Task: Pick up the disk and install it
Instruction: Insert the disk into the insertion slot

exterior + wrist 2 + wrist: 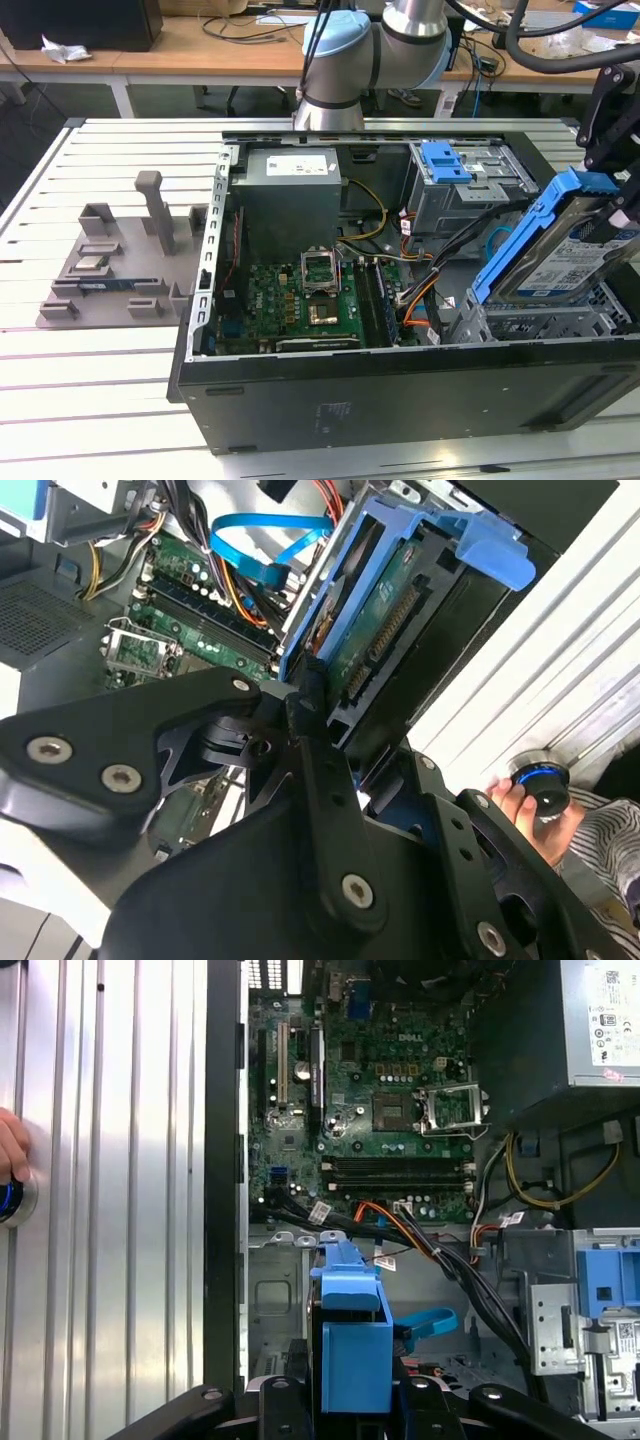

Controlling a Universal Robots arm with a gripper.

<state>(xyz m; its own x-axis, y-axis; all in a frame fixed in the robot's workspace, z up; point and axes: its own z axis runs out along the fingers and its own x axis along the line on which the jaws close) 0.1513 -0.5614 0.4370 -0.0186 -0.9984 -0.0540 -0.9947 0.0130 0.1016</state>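
The gripper point(352, 1406) is closed on the disk point(572, 255), with a black finger point(283, 1400) on either side of the blue rails, so the jaws stand no wider than the disk between them. The disk hangs tilted at the computer case's point(400, 400) end on the exterior view's right, with its labelled face turned sideways, towards the exterior camera. Its upper end is raised above the case's rim and its lower end is down at the metal bay point(540, 322) inside the case, though I cannot tell if the two touch. Deeper in the case, orange and black cables point(420, 1235) run towards the motherboard point(310, 300) on the case's floor. Past that, the power supply point(290, 185) sits against the case's far wall, beside a drive cage point(470, 195) topped by a blue latch point(445, 160). The case lies open on a slatted table point(90, 400). Outside the case, a person's hand point(515, 802) rests on a round knob point(540, 783) with a blue ring. A grey fixture point(110, 265) stands beside the case on the exterior view's left. Behind the case rises the arm point(345, 60), and beyond it is a wooden bench point(200, 50)
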